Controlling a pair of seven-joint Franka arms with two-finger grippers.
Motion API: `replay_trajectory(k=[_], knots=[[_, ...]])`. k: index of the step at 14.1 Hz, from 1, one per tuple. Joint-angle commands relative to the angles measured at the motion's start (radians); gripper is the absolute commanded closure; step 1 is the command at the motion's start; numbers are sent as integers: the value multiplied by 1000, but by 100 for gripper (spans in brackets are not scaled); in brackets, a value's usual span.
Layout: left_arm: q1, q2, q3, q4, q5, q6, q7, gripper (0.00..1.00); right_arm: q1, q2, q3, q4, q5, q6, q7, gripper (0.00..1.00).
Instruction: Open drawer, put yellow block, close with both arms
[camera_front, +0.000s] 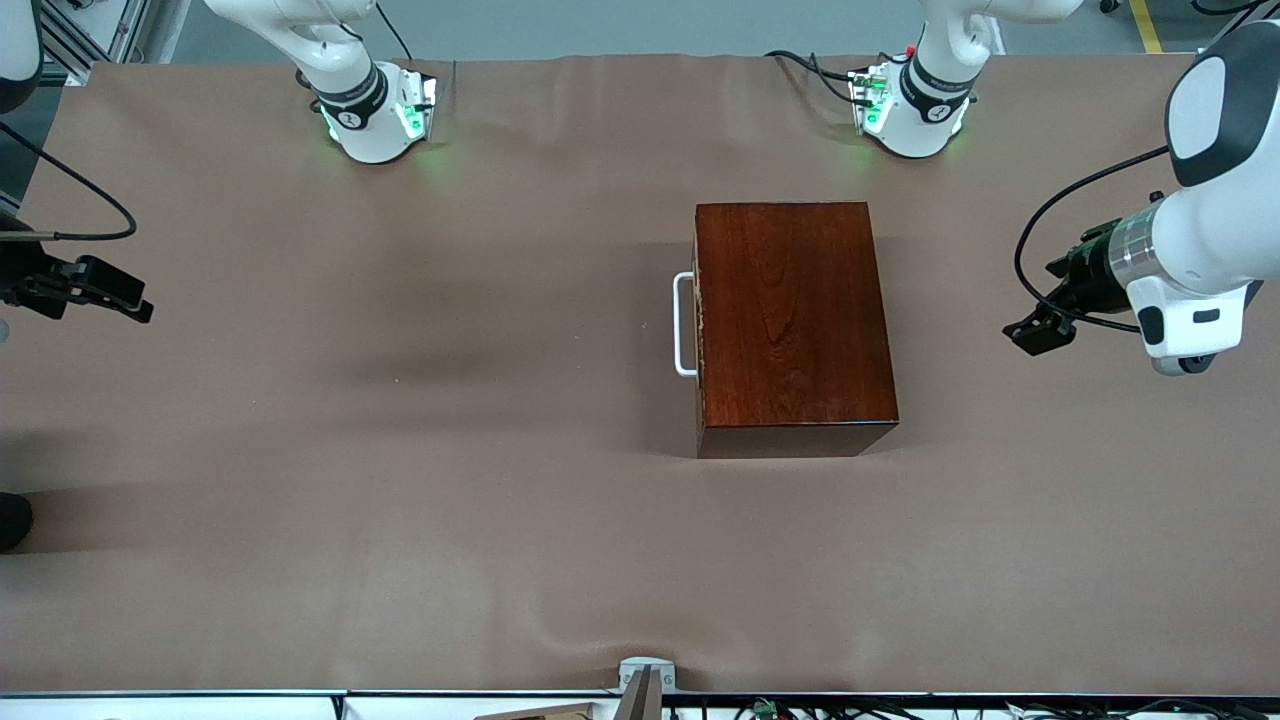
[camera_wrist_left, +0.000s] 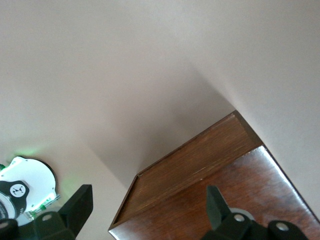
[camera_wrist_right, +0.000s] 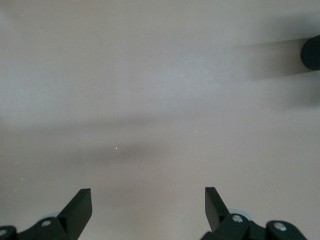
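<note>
The dark-wood box (camera_front: 790, 325) sits mid-frame, drawer shut, white handle (camera_front: 684, 324) facing the right gripper (camera_wrist_right: 147, 207); the left gripper (camera_wrist_left: 150, 210) at frame right also gapes, empty, ready.

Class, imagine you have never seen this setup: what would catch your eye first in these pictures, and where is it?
First, the glossy dark-wood box standing mid-table on the brown cloth, its drawer shut and the white handle facing the right arm's end. Then the two arms at the table's ends: the left end effector and the right end effector, both open and holding nothing. No yellow block shows.
</note>
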Motion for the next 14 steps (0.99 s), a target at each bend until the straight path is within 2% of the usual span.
replay_trajectory(k=[1,14], knots=[[10,-45,1,-28,-21,-17,75,0,-18,-17,15,-9,-2,3,1,0],[212,-144,-3,-68,-7,-31,686,0,-18,-23,17,-7,17,-7,2,0]])
